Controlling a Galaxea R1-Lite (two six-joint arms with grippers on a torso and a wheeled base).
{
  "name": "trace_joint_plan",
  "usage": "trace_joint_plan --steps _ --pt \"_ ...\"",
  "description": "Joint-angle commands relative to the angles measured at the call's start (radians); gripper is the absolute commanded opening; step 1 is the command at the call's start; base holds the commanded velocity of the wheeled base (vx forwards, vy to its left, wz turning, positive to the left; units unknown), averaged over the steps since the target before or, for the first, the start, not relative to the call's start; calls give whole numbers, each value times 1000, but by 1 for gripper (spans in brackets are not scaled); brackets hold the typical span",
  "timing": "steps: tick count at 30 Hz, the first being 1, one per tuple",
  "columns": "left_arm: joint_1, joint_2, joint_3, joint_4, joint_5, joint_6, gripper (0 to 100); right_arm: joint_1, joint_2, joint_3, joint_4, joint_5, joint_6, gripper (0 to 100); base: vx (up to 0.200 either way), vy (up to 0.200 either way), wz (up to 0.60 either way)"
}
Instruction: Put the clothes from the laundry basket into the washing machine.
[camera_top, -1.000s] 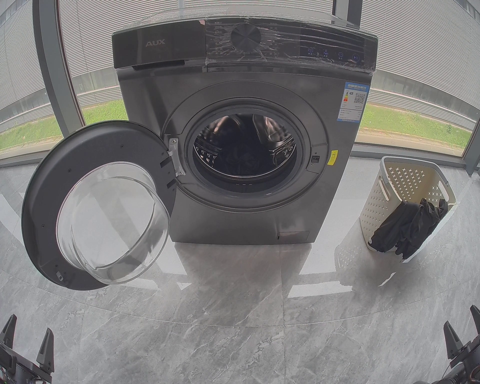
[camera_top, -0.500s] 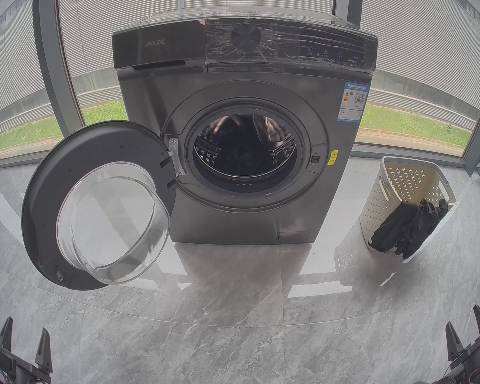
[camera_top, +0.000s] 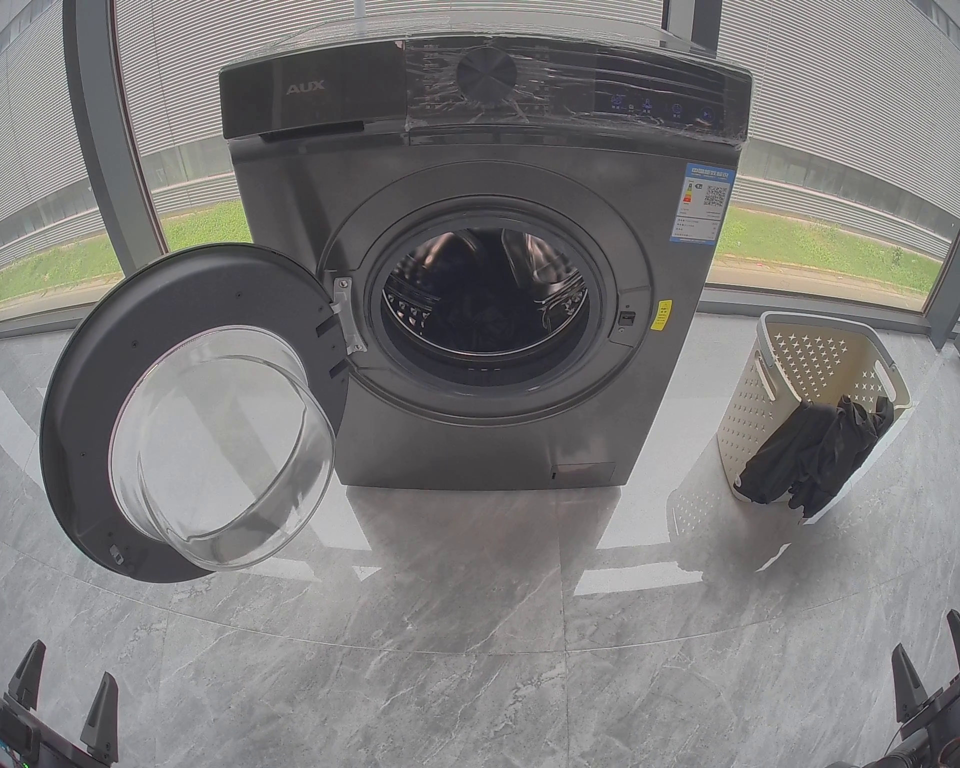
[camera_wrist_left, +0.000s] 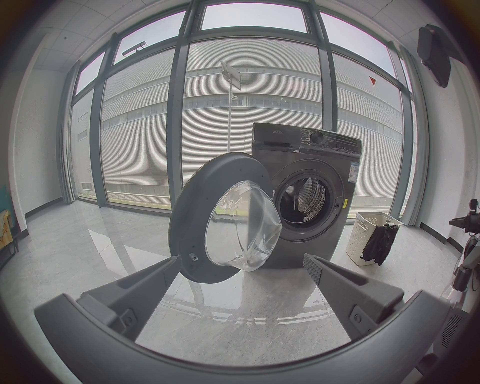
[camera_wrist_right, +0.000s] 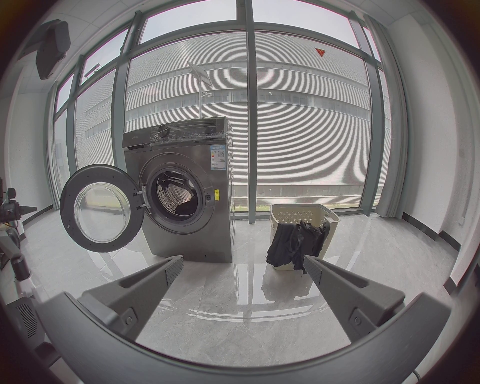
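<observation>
The laundry basket (camera_top: 758, 385) stands on the floor (camera_top: 480, 620) well ahead of the right gripper (camera_wrist_right: 242, 260), whose fingers are spread wide and hold nothing. Dark clothes (camera_top: 815, 455) hang over the basket's near rim, partly inside and partly down its outer wall. The washing machine (camera_top: 480, 420) stands just beside the basket, on the side toward the left gripper (camera_wrist_left: 241, 260). Its round door (camera_top: 190, 410) is swung fully open, well ahead of the left fingers, which are also spread and hold nothing.

From the head camera the drum (camera_top: 485, 290) looks dark, and what it holds cannot be told. The two wrist views show a perforated metal wall with ribs inside it. The right wrist view frames the basket and clothes between its fingers, and the left wrist view frames the door's glass bowl.

Since the earlier frames the head camera has shifted a little. The left fingers have moved slightly toward the middle. The clothes, basket and door lie as before.
</observation>
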Motion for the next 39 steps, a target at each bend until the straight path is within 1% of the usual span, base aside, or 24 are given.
trace_joint_plan --steps 1,16,18,22,39 --pt "-1 -11 16 0 2 1 100 -1 2 18 -1 0 0 100 0 -200 0" --pt "-1 -11 16 0 2 4 100 -1 2 18 -1 0 0 100 0 -200 0" --pt "-1 -11 16 0 0 1 100 -1 2 18 -1 0 0 100 0 0 0" --pt "-1 -13 16 0 2 4 100 -1 2 18 -1 0 0 100 0 0 0" --pt "-1 -13 16 0 2 4 100 0 2 18 -1 0 0 100 0 -200 0"
